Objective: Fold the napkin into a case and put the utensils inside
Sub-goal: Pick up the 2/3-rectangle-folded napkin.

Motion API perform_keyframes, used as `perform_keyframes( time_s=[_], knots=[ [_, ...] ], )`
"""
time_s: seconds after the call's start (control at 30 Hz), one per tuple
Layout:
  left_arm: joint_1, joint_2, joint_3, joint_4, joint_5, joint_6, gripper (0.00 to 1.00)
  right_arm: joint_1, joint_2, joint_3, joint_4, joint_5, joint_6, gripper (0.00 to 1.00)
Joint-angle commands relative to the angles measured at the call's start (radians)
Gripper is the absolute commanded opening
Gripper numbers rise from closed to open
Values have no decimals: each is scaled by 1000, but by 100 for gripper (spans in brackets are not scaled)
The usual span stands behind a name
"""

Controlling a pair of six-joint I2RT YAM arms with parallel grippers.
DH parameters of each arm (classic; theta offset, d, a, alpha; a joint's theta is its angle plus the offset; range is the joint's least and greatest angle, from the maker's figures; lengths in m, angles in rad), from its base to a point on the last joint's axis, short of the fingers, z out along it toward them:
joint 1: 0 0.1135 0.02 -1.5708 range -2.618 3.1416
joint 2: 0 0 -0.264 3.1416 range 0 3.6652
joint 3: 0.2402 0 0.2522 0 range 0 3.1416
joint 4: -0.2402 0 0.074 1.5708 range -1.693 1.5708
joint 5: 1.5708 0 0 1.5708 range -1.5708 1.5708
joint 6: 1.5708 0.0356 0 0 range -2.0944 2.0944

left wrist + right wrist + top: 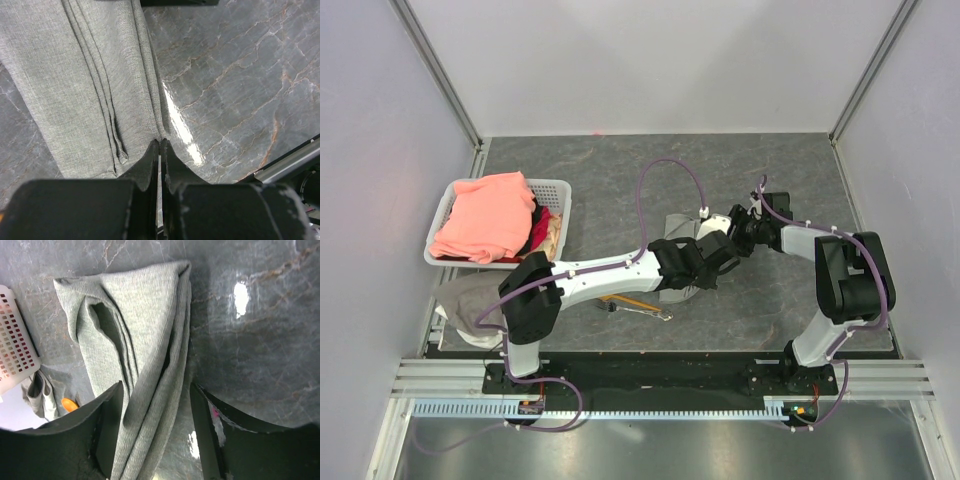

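Observation:
The light grey napkin [682, 225] lies folded into a long, narrow strip with several lengthwise folds at the table's middle. It also shows in the left wrist view [75, 85] and the right wrist view [145, 325]. My left gripper [723, 251] [160, 142] is shut, its tips pinching the folded edge of the napkin. My right gripper [738, 233] [156, 390] is open, its jaws straddling the strip from above. The orange spoon [630, 301] [70, 404] and the silvery fork [658, 315] lie on the table under my left arm, outside the cloth.
A white plastic basket [560, 188] [15, 340] with a salmon-pink cloth [490, 215] stands at the left. A whitish-grey rag [470, 300] lies by the left arm's base. White walls enclose the dark marble table [770, 170].

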Motion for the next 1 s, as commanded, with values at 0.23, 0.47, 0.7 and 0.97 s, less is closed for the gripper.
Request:
perform_keyframes(
  time_s=[0.23,0.47,0.7,0.97],
  knots=[
    [2,-65,-37,58,42,-5,2,4,59,82,15,56,-44,53],
    [4,-60,-41,69,77,-6,2,4,76,117,15,64,-67,33],
    [62,-81,-87,156,255,6,27,3,76,120,48,45,-65,3],
    [255,-167,-215,305,425,-28,29,4,93,148,24,53,-88,0]
  ],
)
